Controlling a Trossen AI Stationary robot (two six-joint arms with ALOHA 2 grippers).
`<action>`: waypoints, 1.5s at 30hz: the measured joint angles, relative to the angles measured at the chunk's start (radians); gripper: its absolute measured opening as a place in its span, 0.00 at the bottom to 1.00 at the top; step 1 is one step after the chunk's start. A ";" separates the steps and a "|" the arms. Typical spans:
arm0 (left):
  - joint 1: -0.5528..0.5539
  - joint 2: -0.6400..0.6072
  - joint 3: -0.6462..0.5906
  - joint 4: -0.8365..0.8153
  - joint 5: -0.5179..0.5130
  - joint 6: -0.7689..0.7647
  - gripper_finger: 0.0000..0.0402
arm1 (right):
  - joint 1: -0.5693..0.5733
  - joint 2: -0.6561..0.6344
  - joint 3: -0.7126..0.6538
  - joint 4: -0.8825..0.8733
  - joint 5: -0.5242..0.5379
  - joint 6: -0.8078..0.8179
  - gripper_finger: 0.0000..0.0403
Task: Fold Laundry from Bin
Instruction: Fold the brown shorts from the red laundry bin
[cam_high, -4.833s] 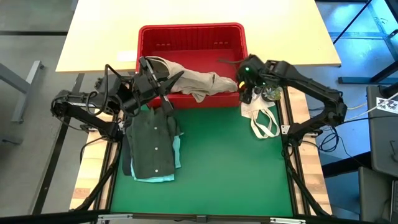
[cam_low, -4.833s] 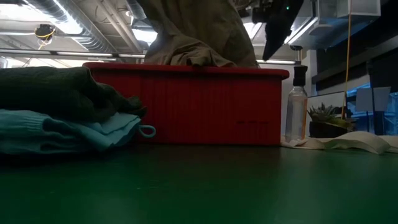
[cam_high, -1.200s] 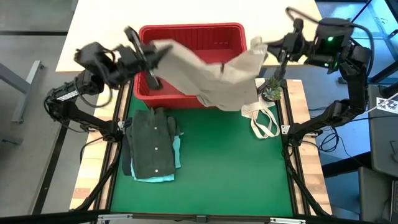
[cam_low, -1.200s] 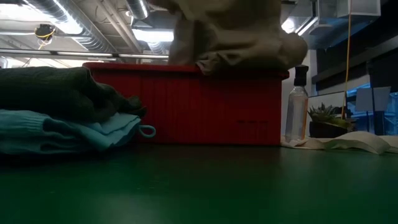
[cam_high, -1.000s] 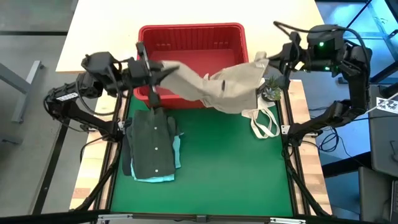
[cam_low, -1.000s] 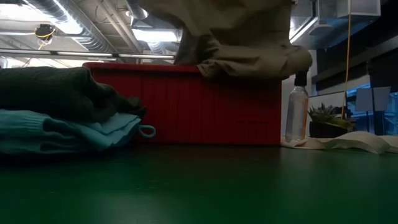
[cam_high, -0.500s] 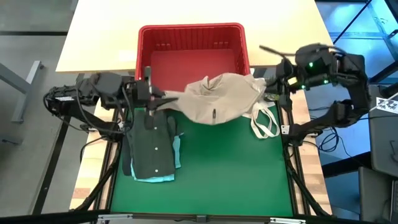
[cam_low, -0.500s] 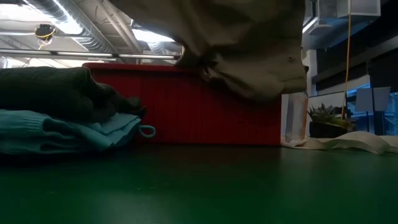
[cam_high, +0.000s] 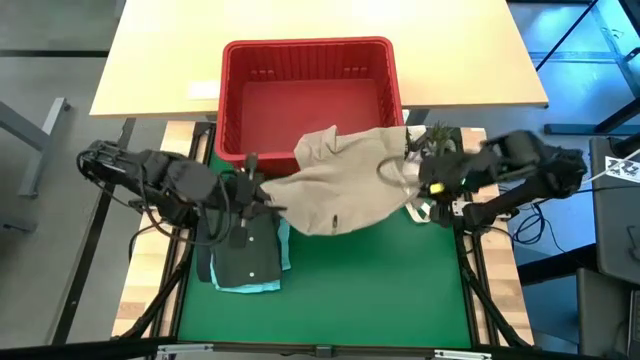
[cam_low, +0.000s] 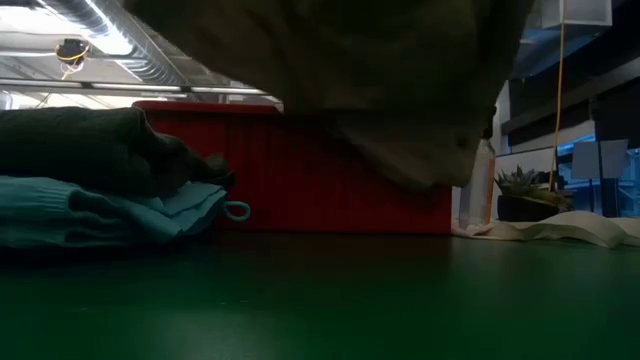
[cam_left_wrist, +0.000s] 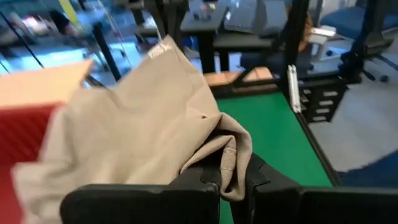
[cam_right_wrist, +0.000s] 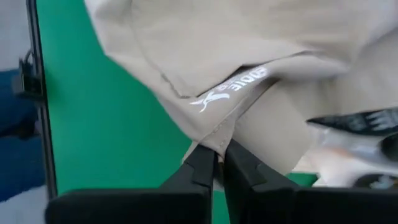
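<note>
Beige-tan garment (cam_high: 340, 190) hangs stretched between our two claws, just in front of the red bin (cam_high: 308, 62). Our left gripper (cam_high: 262, 195) pinches one edge; our right gripper (cam_high: 418, 188) clamps the opposite edge.

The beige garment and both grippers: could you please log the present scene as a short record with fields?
beige garment: held up between both grippers, spread over the green mat
left gripper: shut on the garment's left end, above the folded stack
right gripper: shut on the garment's right end, near the white bag
red bin: no laundry visible inside
folded stack: dark olive piece over teal, on the mat's left side
</note>
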 joint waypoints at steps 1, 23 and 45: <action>-0.010 0.001 -0.019 0.003 0.000 -0.024 0.01 | 0.028 0.001 -0.018 0.000 0.000 0.028 0.04; -0.236 0.154 -0.366 0.314 0.002 -0.461 0.01 | 0.552 0.001 -0.545 0.261 -0.064 0.659 0.04; -0.356 0.407 -0.366 0.480 0.025 -0.629 0.01 | 0.856 0.013 -0.757 0.673 -0.061 1.066 0.04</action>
